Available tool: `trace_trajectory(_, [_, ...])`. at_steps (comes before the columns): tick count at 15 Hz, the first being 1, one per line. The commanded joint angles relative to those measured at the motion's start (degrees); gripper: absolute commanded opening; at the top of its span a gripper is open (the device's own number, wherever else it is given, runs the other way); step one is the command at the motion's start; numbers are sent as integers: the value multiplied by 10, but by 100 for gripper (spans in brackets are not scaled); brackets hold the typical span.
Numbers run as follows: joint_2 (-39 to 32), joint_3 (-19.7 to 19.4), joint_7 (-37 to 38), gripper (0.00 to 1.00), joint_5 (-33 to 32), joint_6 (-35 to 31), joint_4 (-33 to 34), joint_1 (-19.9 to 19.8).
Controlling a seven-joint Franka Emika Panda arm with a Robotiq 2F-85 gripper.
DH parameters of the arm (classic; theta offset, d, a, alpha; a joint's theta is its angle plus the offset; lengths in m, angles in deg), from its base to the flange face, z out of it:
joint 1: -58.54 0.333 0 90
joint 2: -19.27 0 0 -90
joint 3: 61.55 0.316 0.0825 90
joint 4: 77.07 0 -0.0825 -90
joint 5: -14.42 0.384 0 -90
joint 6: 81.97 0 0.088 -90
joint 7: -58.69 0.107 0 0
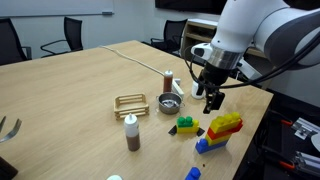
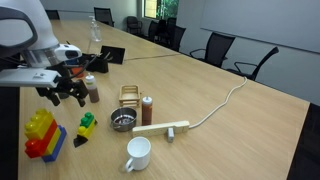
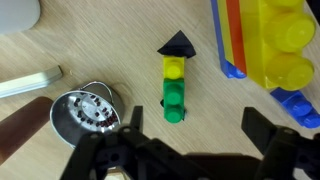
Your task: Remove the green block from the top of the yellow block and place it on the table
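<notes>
The green block (image 3: 174,97) sits on the low yellow block (image 3: 173,68), overlapping one end of it, on the light-wood table (image 3: 210,110). A black triangular piece (image 3: 177,44) lies at the yellow block's other end. The pair shows in both exterior views, green (image 1: 187,122) (image 2: 88,122) on yellow (image 2: 84,131). My gripper (image 3: 192,130) is open and empty, hovering above the table with the green block between its fingers' line and closer to one finger. In both exterior views it (image 1: 212,98) (image 2: 62,92) hangs above the blocks.
A red, blue and yellow brick stack (image 1: 222,130) (image 2: 42,135) (image 3: 270,50) stands close beside the blocks. A metal strainer (image 3: 85,112) (image 2: 122,121), brown bottles (image 1: 131,133) (image 2: 147,110), a wooden rack (image 1: 131,103), a white mug (image 2: 137,153) and a white power strip (image 2: 162,128) lie nearby. Chairs ring the table.
</notes>
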Motion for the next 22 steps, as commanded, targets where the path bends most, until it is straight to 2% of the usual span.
trace_trajectory(1, [0, 13, 0, 100, -1, 1, 0, -13])
trace_trajectory(5, [-36, 8, 1, 100, -15, 12, 26, -20])
trace_trajectory(13, [-147, 4, -14, 100, -43, 47, 124, -20])
trace_trajectory(22, [-229, 12, -40, 100, -38, 62, 182, -24])
